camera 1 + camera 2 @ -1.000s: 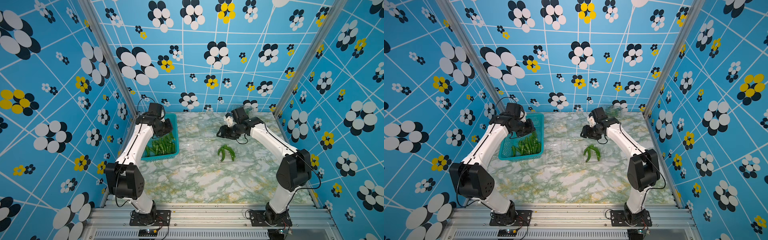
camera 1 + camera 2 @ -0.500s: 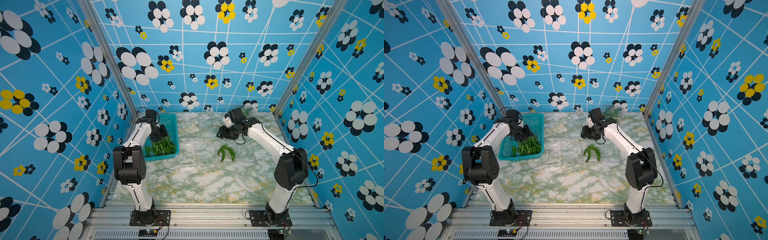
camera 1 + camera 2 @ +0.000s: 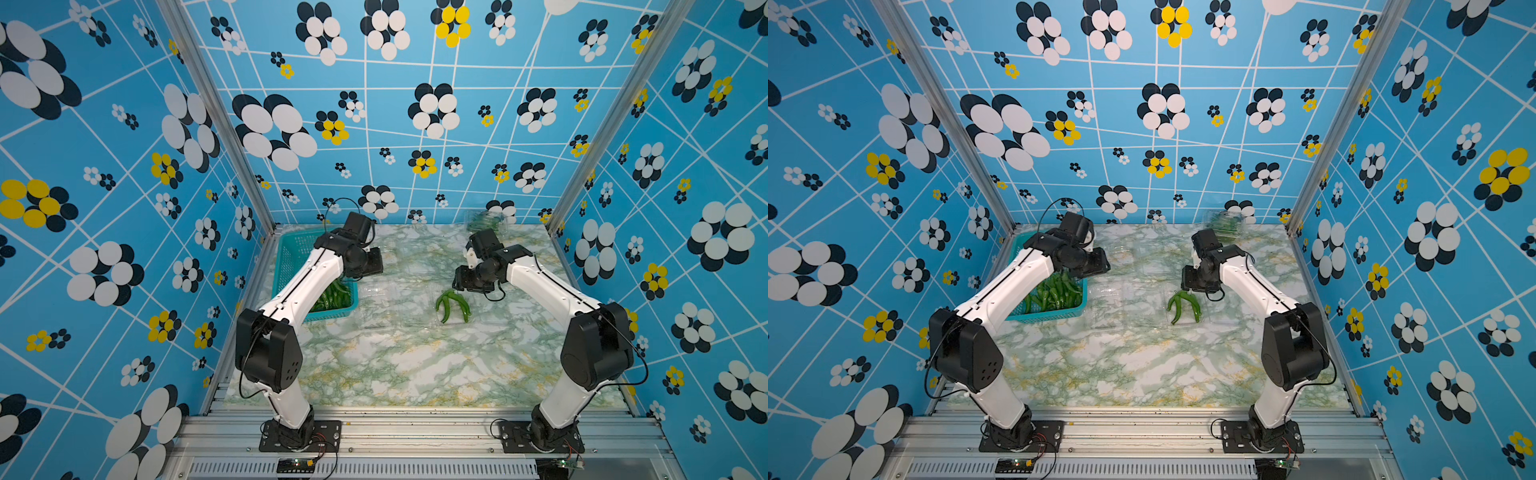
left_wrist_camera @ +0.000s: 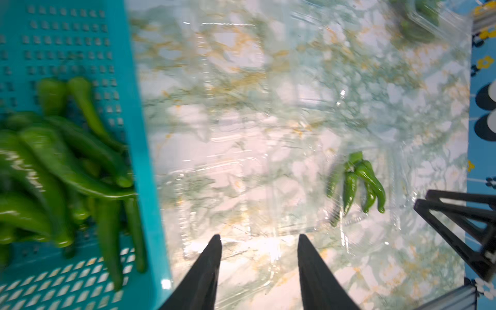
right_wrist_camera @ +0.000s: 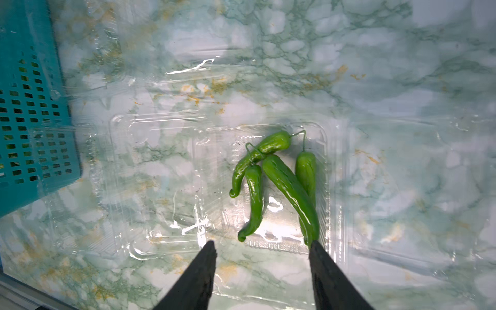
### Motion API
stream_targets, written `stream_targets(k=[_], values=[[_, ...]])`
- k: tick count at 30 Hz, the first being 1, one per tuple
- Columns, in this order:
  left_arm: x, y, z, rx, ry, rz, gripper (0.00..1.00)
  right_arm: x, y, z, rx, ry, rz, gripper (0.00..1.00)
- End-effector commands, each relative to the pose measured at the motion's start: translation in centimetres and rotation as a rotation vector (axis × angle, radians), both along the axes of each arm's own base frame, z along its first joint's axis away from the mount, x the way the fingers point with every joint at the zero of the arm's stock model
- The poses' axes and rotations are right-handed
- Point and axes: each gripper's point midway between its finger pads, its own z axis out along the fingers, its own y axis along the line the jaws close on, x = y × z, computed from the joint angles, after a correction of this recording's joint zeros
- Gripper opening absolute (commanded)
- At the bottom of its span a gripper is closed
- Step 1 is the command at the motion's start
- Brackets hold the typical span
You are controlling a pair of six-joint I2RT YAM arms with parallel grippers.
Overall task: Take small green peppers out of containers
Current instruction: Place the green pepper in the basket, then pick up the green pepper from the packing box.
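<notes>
While left gripper [image 4: 259, 237] hangs spread and empty beside the basket [image 4: 146, 150], right gripper [image 5: 261, 245], jaws apart and holding nothing, hovers over four peppers [image 5: 279, 177] in the open clear box [image 5: 276, 239], drawing off to the right

Four glossy curved green peppers [image 5: 276, 182] lie in an open clear plastic clamshell box [image 5: 161, 128] on the marbled desk [image 5: 375, 67]. The black pincer [image 5: 261, 245] stands spread and empty just beside them.
</notes>
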Motion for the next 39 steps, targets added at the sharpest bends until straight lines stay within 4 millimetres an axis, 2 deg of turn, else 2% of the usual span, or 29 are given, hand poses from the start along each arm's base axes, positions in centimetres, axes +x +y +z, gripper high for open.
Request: stream_targets(k=[1,4,9,13,16,19,26,39], values=[[-1.8,-4.0,-0.7,0.022,0.020,-0.034,0.49,-1.0,-1.7,0.7,-0.006,-0.026,-0.013,0.57],[-2.6,-8.2,-2.0,0.016,0.039,-0.088,0.49,-1.9,-3.1,0.8,-0.010,-0.034,-0.029,0.57],[-3.0,-14.0,-4.4,0.021,0.068,-0.167,0.49,-2.9,-5.4,0.4,-0.016,-0.029,-0.075,0.58],[-3.1,-17.2,-5.7,0.050,0.085,-0.222,0.49,-3.2,-6.7,-0.3,-0.005,-0.016,-0.114,0.58],[-3.2,-18.8,-7.0,0.061,0.107,-0.247,0.49,-3.3,-7.1,-0.7,0.001,-0.012,-0.134,0.58],[-3.2,-19.6,-8.9,0.078,0.138,-0.250,0.49,-3.4,-7.3,-1.1,0.010,-0.008,-0.141,0.58],[-3.7,-19.6,-12.9,0.120,0.205,-0.239,0.49,-3.7,-7.5,-1.9,0.009,0.005,-0.143,0.58],[-3.5,-19.9,-16.4,0.138,0.245,-0.235,0.49,-4.1,-7.7,-2.3,0.005,0.009,-0.149,0.57]])
